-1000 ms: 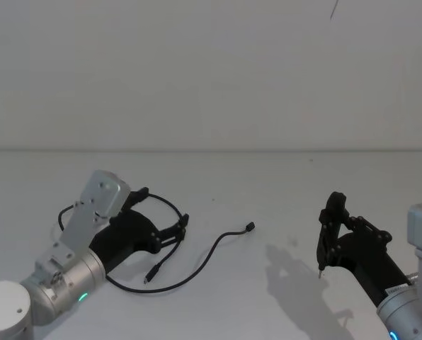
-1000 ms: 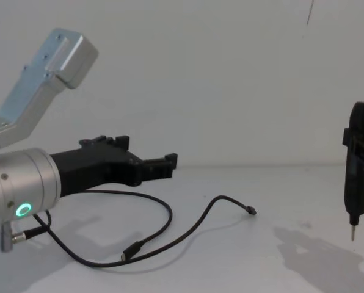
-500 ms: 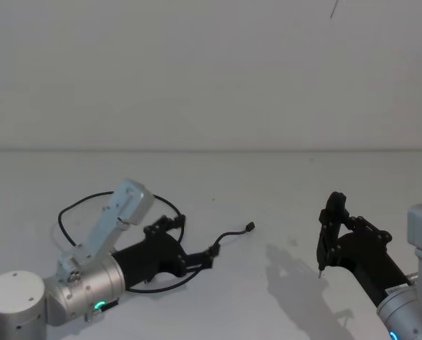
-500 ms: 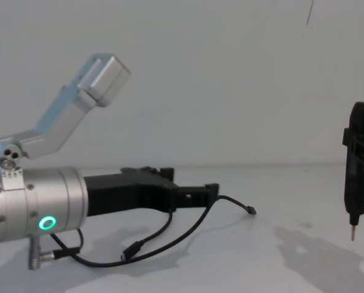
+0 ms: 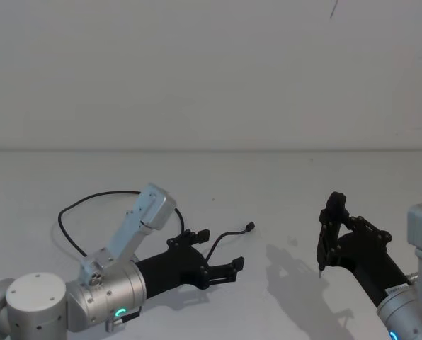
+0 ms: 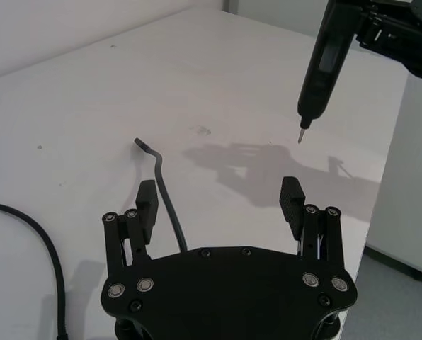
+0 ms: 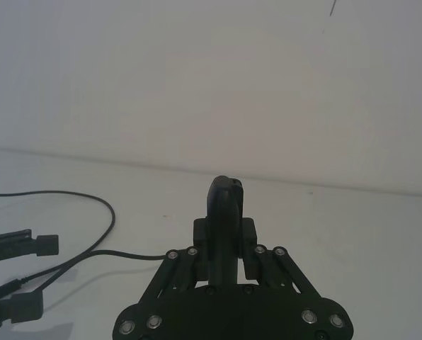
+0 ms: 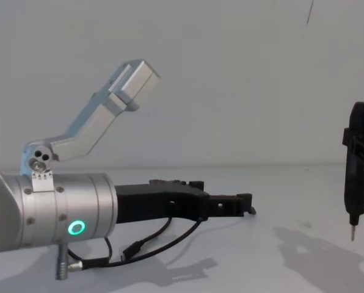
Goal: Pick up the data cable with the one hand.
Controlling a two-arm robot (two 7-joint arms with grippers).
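The data cable [image 6: 166, 191] is lying slack on the white table [image 5: 282, 184], one strand running beneath the left gripper [image 6: 219, 193] and out between its fingers, nearer one finger than the other, with the small plug resting just ahead of the fingertips. The remainder is looping back beside and behind the wrist. The left gripper is hovering low over the table with its fingers spread wide, apparently so that the strand falls inside the gap before any closing. Nothing is being pinched yet, and the cable is touching neither pad. Because the strand is thin and lying flat, the fingers are likely needing to descend nearly to the surface to catch it. Well apart from the working hand, the right gripper [image 7: 225, 244] is waiting off to its far side, pressed around a slim pointed tool [image 8: 356, 165] held tip-down and clear of the cable.
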